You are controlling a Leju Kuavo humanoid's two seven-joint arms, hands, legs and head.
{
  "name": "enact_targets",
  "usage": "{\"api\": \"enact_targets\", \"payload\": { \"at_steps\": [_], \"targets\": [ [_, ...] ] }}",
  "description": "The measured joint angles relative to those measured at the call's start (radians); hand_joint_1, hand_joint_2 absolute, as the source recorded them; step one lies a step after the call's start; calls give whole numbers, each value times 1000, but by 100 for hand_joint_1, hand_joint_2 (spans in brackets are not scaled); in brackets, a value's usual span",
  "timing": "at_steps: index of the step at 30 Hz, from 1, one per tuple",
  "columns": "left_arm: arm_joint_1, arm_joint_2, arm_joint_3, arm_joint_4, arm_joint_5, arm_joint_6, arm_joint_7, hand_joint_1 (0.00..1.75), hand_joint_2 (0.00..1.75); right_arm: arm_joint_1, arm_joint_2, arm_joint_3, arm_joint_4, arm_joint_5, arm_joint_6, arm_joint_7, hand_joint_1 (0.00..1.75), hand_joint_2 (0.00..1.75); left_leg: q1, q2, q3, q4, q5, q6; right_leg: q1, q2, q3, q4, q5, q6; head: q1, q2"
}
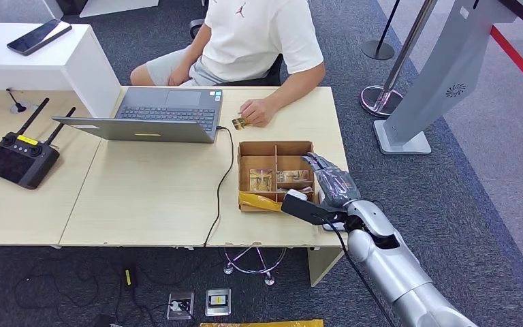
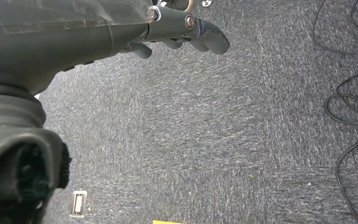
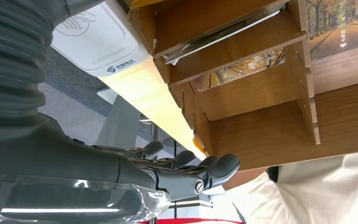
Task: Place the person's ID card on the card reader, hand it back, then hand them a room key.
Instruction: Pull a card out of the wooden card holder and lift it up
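The person sits across the desk and pinches a small ID card against the desktop. A cardboard box with several compartments stands at the desk's right end and holds picture-printed room key cards. My right hand hovers at the box's right side with its fingers stretched out and nothing in them. Close behind that hand, a white card reader lies on the desk beside the box. My left hand hangs over the carpet, fingers loosely apart and empty.
An open grey laptop stands in front of the person, its black cable running off the desk's front edge. A black remote controller lies at the left. A grey sign stand and a stanchion base stand right of the desk.
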Motion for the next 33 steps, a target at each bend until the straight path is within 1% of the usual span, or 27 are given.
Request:
{"api": "enact_targets", "payload": {
  "at_steps": [16, 27, 28, 30, 31, 32, 33],
  "targets": [
    [0, -1, -13, 0, 13, -7, 6, 0, 0, -37, 42, 5, 51, -3, -8, -51, 0, 175, 0, 0, 0, 0, 0, 0, 0, 0, 0, 0, 0, 0, 0, 0],
    [1, -1, -13, 0, 16, -6, 6, 0, 0, -48, 51, 19, 84, -3, -8, -53, 0, 175, 0, 0, 0, 0, 0, 0, 0, 0, 0, 0, 0, 0, 0, 0],
    [1, -1, -13, 0, 16, -6, 6, 0, 0, -49, 51, 21, 86, -3, -8, -53, 8, 175, 0, 0, 0, 0, 0, 0, 0, 0, 0, 0, 0, 0, 0, 0],
    [1, -2, -13, 0, 16, -4, 6, 0, 0, -49, 51, 23, 91, -3, -8, -53, 87, 175, 0, 0, 0, 0, 0, 0, 0, 0, 0, 0, 0, 0, 0, 0],
    [1, -2, -13, 0, 16, -3, 6, 0, 0, -49, 51, 24, 94, -4, -8, -53, 130, 175, 0, 0, 0, 0, 0, 0, 0, 0, 0, 0, 0, 0, 0, 0],
    [1, -2, -13, 0, 16, -2, 6, 0, 0, -49, 51, 25, 96, -5, -8, -53, 166, 175, 0, 0, 0, 0, 0, 0, 0, 0, 0, 0, 0, 0, 0, 0],
    [1, -2, -13, 0, 16, -1, 6, 0, 0, -49, 51, 25, 97, -6, -7, -54, 171, 175, 0, 0, 0, 0, 0, 0, 0, 0, 0, 0, 0, 0, 0, 0]
  ]
}}
